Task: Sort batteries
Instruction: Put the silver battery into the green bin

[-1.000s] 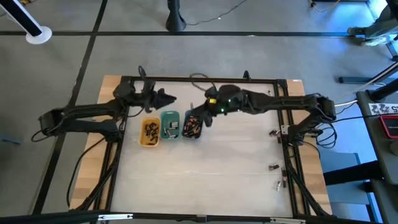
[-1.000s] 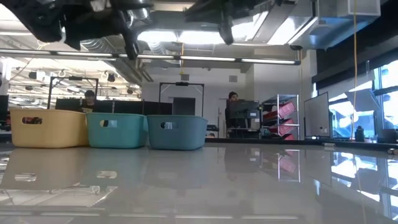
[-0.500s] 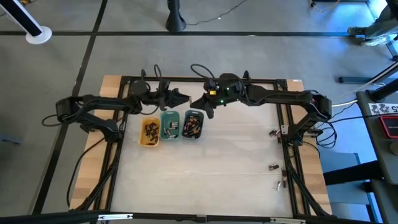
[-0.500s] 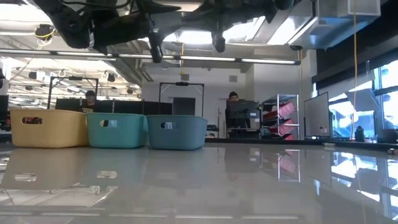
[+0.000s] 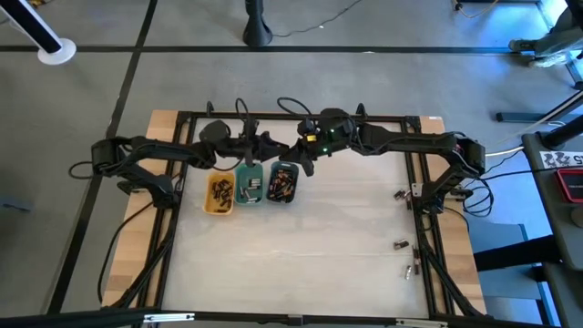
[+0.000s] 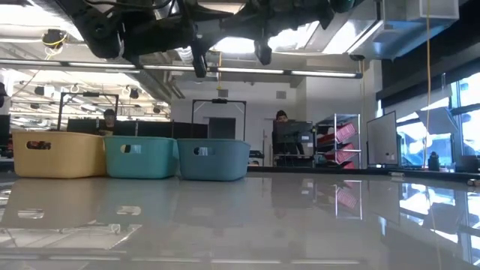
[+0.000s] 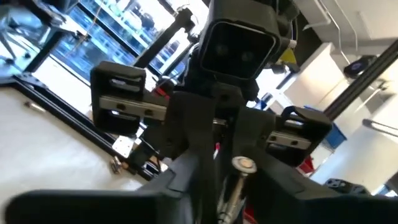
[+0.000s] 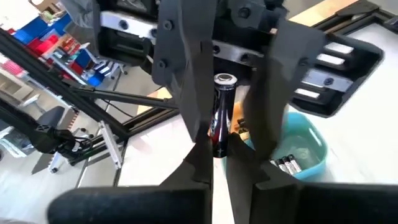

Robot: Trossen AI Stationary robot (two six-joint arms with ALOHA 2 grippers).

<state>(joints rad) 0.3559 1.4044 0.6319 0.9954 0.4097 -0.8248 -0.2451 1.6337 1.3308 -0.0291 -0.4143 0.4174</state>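
The right tool (image 5: 297, 158) is clamped on one battery (image 8: 221, 115), held end-up in mid-air above the far ends of the trays. The left tool (image 5: 273, 146) faces it nose to nose — apparently a hand-over, so the battery can be regripped for sorting. The left tool has not yet closed on it. On the counter (image 5: 319, 246) stand three trays touching in a row: yellow tray (image 6: 58, 157), green tray (image 6: 140, 159), grey-blue tray (image 6: 213, 160). Each holds batteries — too small to count.

Batteries (image 5: 221, 190) in the trays (image 5: 248, 185) are small, but some can be distinguished.
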